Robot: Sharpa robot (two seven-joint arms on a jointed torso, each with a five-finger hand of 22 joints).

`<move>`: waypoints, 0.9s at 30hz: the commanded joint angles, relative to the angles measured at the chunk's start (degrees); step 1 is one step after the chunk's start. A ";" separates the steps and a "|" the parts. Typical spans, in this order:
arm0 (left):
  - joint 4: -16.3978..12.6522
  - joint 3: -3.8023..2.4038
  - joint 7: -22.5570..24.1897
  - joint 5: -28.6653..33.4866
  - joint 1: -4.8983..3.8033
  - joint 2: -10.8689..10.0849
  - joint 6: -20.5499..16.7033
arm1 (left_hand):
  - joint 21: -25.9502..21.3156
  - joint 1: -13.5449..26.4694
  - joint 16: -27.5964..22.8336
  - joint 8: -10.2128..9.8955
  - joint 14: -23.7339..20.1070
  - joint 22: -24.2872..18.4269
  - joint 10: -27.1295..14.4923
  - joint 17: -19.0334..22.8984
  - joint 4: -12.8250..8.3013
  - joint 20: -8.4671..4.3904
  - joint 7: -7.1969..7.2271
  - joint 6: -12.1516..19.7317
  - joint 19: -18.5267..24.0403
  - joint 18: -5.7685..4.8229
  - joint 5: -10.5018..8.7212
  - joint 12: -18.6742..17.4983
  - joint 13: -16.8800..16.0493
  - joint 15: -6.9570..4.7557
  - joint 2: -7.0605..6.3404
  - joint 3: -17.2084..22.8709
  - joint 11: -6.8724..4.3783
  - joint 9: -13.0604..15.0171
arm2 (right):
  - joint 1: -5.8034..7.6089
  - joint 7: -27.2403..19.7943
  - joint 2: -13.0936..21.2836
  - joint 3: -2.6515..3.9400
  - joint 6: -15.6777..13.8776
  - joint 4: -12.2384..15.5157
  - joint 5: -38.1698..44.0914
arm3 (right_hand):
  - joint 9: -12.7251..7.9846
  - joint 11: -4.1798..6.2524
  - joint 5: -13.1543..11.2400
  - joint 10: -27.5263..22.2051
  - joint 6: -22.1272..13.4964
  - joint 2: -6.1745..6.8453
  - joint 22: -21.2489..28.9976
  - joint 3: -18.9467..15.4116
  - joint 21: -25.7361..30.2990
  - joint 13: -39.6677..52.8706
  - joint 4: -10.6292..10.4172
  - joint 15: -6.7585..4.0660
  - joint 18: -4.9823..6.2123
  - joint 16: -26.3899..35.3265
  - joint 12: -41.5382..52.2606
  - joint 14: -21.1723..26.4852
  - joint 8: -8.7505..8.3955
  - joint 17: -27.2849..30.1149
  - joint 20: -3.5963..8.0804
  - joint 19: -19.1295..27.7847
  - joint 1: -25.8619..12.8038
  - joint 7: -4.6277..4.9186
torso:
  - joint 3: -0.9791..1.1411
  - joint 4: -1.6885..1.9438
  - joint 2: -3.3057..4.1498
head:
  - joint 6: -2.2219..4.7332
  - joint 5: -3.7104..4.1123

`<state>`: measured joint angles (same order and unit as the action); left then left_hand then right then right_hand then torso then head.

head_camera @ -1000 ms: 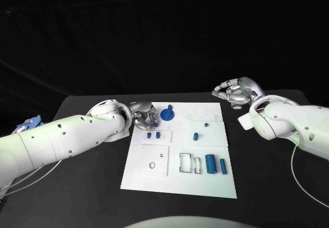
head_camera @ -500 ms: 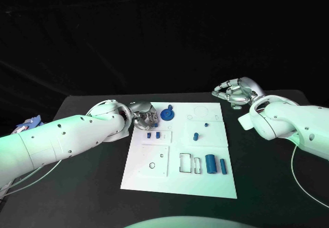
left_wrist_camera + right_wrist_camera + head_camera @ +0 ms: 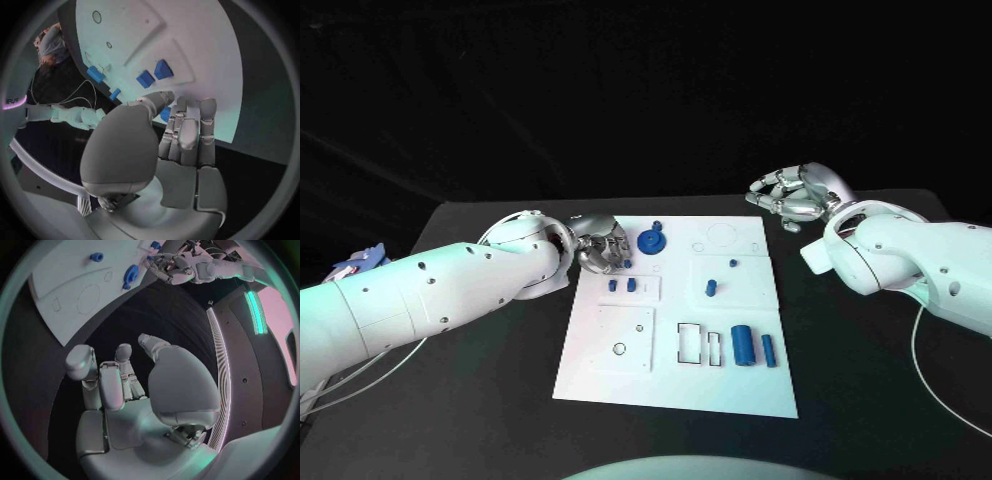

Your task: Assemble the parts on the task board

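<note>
Left hand (image 3: 604,248) over the board's (image 3: 632,365) far left corner, fingers (image 3: 187,131) curled together, a small blue part (image 3: 164,114) on the board just below the tips. Blue disc (image 3: 652,241) just beside that hand, on the board near its far edge. Two small blue blocks (image 3: 620,285) side by side on the board just nearer than the hand; seen close in the left wrist view (image 3: 154,74). Small blue piece (image 3: 711,288) mid-board, with a tiny blue peg (image 3: 733,264) beyond it. Two blue cylinders (image 3: 753,346) lying side by side toward the near right part of the board, next to a dark rectangular outline (image 3: 692,342). Small ring (image 3: 620,349) on the left raised panel, near side.

Right hand (image 3: 792,197) off the board, above the black table (image 3: 473,400) past the far right corner, well apart from every part. Fingers (image 3: 112,385) curled in, nothing between them in the right wrist view. Same view also catches the board's far edge, the disc (image 3: 130,275) and the left hand (image 3: 175,264).
</note>
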<state>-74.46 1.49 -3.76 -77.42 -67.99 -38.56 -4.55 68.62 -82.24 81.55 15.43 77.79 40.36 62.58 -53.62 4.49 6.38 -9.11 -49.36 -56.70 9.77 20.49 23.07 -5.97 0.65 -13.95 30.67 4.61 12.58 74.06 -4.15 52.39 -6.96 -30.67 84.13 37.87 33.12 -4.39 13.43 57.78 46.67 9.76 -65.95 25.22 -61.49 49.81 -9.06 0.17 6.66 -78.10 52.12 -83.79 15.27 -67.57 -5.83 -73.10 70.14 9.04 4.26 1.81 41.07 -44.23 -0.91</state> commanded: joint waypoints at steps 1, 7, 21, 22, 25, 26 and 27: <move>0.19 -0.02 0.18 0.89 -0.01 -0.68 -0.50 | -0.75 0.18 -0.18 0.25 -0.87 -1.02 0.17 1.11 -0.56 0.12 -0.08 -0.96 1.18 0.39 -0.05 -0.32 -0.18 0.24 0.38 0.15 0.27 0.01 | -0.03 1.36 0.09 0.01 5.08 0.17 4.53 | 0.09 0.05 -0.52 -4.05 0.79 0.14 3.25 3.26 4.41 -5.82 1.91 -0.29 1.16 2.80 -7.10 1.30 0.41 3.90 -0.03 2.02 2.80 0.20 | 0.01 -0.10 -0.07 | 0.21 0.33; 0.12 -0.50 4.72 6.74 -0.03 -3.53 -6.25 | -2.80 -0.64 -5.50 0.33 -7.89 -3.65 -1.70 14.69 -2.03 0.67 -0.74 -2.57 4.40 0.85 0.11 -1.18 -0.28 0.98 0.49 0.97 1.28 -0.23 | -0.03 3.25 0.54 0.01 13.86 1.12 17.64 | -0.78 -0.85 -2.07 -2.91 2.12 1.39 1.86 9.50 3.67 -21.66 6.37 0.54 0.80 2.31 -24.88 0.67 -0.31 2.91 -0.56 0.42 4.33 0.86 | -0.01 -0.07 -0.15 | 0.69 1.60; -4.75 -1.09 24.74 61.19 -0.08 -10.16 -7.36 | -9.39 2.81 -20.23 -0.17 -16.86 -7.46 -3.28 29.96 -1.92 1.54 -1.35 -3.27 8.84 0.74 0.11 -1.01 -1.04 1.70 2.43 -0.62 1.90 -1.11 | -0.07 8.68 1.90 -0.01 18.39 6.26 52.93 | -2.67 -0.74 -3.76 0.42 5.26 3.12 -4.21 9.08 -3.19 -29.86 7.86 0.46 -0.63 -1.69 -32.08 -1.90 -1.24 -3.02 -0.32 -3.68 3.06 -0.06 | -0.13 -0.03 0.18 | 1.30 3.37; -5.38 -1.10 25.65 63.35 -0.06 -10.54 -6.78 | -9.91 3.15 -20.45 -0.17 -17.09 -7.78 -3.37 30.04 -1.74 1.64 -1.33 -3.23 8.97 0.74 0.10 -0.97 -1.09 1.74 2.43 -0.96 1.95 -1.13 | -0.08 9.19 1.98 -0.02 18.56 6.70 54.38 | -2.70 -0.72 -3.78 0.52 5.32 3.19 -4.35 9.03 -3.36 -29.97 7.84 0.46 -0.67 -1.78 -32.15 -1.96 -1.24 -3.16 -0.30 -3.78 3.00 -0.08 | -0.13 0.03 0.17 | 1.32 3.54; -7.02 -1.11 27.59 67.84 0.01 -11.43 -5.67 | -10.38 3.39 -20.59 -0.19 -17.23 -8.09 -3.45 30.08 -1.62 1.72 -1.33 -3.15 8.96 0.76 0.10 -0.92 -1.14 1.78 2.44 -1.30 1.96 -1.16 | -0.16 10.75 1.99 -0.09 19.46 7.65 57.64 | -3.00 -0.85 -3.98 0.47 5.42 3.81 -4.61 8.67 -3.57 -30.86 7.58 0.57 -0.72 -1.92 -33.05 -2.08 -1.51 -3.30 -0.22 -3.94 2.45 -0.04 | -0.15 0.12 0.18 | 1.36 3.90; -7.52 -1.11 28.09 68.94 0.04 -11.69 -5.42 | -10.53 3.47 -20.63 -0.20 -17.28 -8.19 -3.48 30.10 -1.59 1.75 -1.32 -3.12 8.96 0.76 0.11 -0.90 -1.15 1.79 2.43 -1.41 1.97 -1.17 | -0.21 11.27 1.95 -0.12 19.78 7.88 58.53 | -3.16 -0.96 -4.11 0.22 5.32 4.07 -4.61 8.53 -3.50 -31.29 7.46 0.67 -0.72 -1.93 -33.54 -2.10 -1.69 -3.30 -0.24 -3.90 2.26 0.04 | -0.12 0.10 0.14 | 1.34 3.95; -7.98 -1.11 28.50 69.80 0.06 -11.91 -5.23 | -10.64 3.51 -20.66 -0.21 -17.32 -8.26 -3.51 30.10 -1.58 1.76 -1.33 -3.10 8.96 0.76 0.12 -0.90 -1.16 1.80 2.41 -1.48 1.97 -1.18 | -0.27 11.69 1.89 -0.16 19.92 8.06 59.27 | -3.28 -1.05 -4.21 0.07 5.24 4.22 -4.61 8.44 -3.45 -31.60 7.38 0.74 -0.72 -1.92 -33.88 -2.09 -1.83 -3.26 -0.26 -3.87 2.16 0.11 | -0.15 0.11 0.16 | 1.33 3.96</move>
<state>-81.58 0.43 18.62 -20.13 -67.96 -50.22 -12.07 58.19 -79.30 61.09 15.40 61.00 32.21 59.38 -23.57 2.94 8.18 -10.44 -52.75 -48.11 9.77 20.49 22.08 -7.06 2.47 -11.61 29.53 6.55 11.49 73.95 3.69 54.38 -7.05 -13.55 91.71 87.56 29.98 -5.03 9.51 57.96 51.79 13.47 -70.52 34.06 -64.89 18.56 -1.74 0.81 6.63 -79.67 18.63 -83.64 13.68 -70.83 -6.15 -76.65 72.27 9.01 4.14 1.86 41.21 -42.88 2.85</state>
